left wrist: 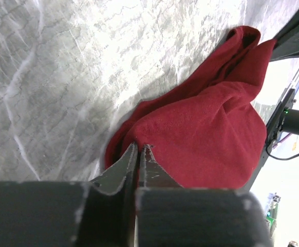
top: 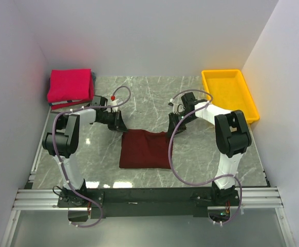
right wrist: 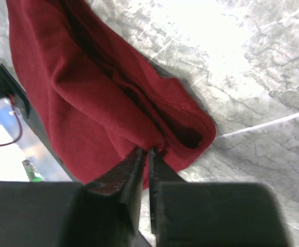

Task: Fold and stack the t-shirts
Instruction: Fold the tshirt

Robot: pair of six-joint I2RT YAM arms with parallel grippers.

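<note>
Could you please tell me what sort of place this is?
Probably a robot test cell in a lab: white panels box in a marble-pattern tabletop, the left arm and right arm are bolted to an aluminium rail, with a maroon t-shirt between them.

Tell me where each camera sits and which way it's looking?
Top external: fixed above and behind the arms, looking down at the table; the left arm and right arm show whole.
Left wrist: on the left arm's wrist, facing the maroon t-shirt; the left gripper, shut on the cloth, and the right gripper's fingers show.
Right wrist: on the right arm's wrist, facing another edge of that shirt; only the right gripper, shut on it, shows.
Shared: all three see the maroon t-shirt and the marble table.
</note>
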